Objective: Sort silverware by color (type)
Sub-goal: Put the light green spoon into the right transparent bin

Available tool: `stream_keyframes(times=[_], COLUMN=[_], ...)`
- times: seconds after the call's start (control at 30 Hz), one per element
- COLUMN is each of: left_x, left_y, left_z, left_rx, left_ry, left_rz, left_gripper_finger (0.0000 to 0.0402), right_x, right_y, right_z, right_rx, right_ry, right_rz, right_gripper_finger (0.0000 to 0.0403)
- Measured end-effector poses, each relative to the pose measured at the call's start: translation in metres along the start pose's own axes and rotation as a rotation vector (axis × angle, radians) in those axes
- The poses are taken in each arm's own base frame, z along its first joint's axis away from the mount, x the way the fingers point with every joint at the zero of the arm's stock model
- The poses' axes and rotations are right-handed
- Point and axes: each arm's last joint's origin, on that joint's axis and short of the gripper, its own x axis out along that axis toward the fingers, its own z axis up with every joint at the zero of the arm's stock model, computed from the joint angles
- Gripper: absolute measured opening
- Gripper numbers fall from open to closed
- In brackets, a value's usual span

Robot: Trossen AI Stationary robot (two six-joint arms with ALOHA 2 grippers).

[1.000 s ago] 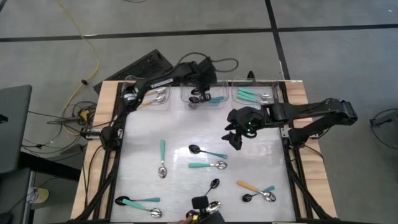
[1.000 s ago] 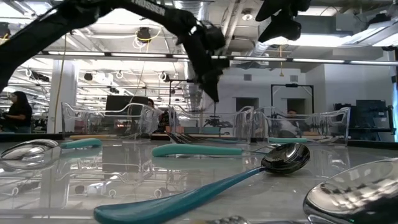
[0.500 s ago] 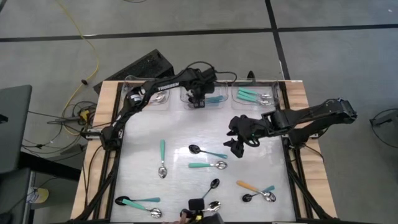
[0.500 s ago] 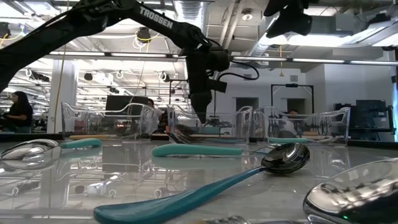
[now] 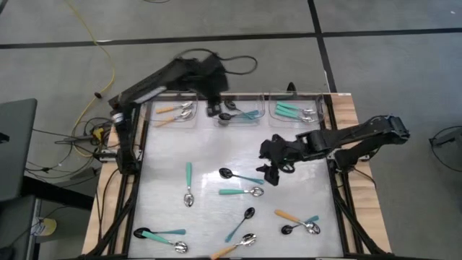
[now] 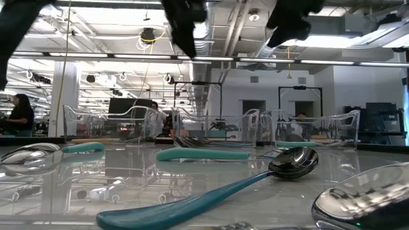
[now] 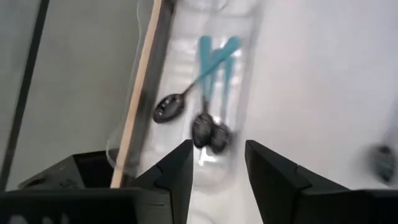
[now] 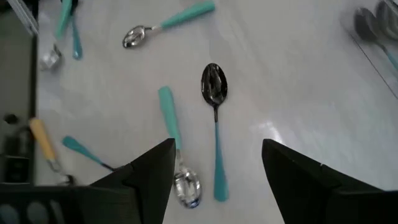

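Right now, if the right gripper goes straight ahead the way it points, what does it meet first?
Probably the black-bowled spoon with the slim teal handle, lying between the open right gripper's fingers in its wrist view; depth is uncertain.

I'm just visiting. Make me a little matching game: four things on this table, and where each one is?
Things:
1. left gripper
2. right gripper
3. black spoon with teal handle
4. orange-handled spoons

Places:
A. in the far left bin
B. on the table's middle, beside the right gripper
C. over the middle bin
D. over the table's middle

Pairs: 1-C, 2-D, 3-B, 4-A
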Motion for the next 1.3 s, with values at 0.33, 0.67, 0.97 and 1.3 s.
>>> stream_keyframes(times=[0.33,0.67,0.97,1.3], left_x=[-0.127,-0.113,-0.088,-0.083], left_y=[-0.060,-0.116,-0.126,-0.128], left_z=[-0.082,-0.194,-0.222,-0.216], left_rx=[0.035,0.012,0.018,0.097], left_ry=[-0.233,-0.452,-0.573,-0.585], left_rz=[-0.124,-0.312,-0.340,-0.330], left_gripper_finger=[0.0117,0.0117,0.0116,0.0116], right_x=[0.079,0.105,0.154,0.188], right_y=[0.011,0.031,0.050,0.039], right_z=[0.013,-0.005,-0.046,-0.077], right_rx=[-0.129,-0.107,-0.219,-0.115], right_ry=[-0.072,0.069,0.198,0.340], right_rz=[0.066,0.256,0.146,-0.073], right_gripper_finger=[0.0264,0.0264,0.0264,0.0256])
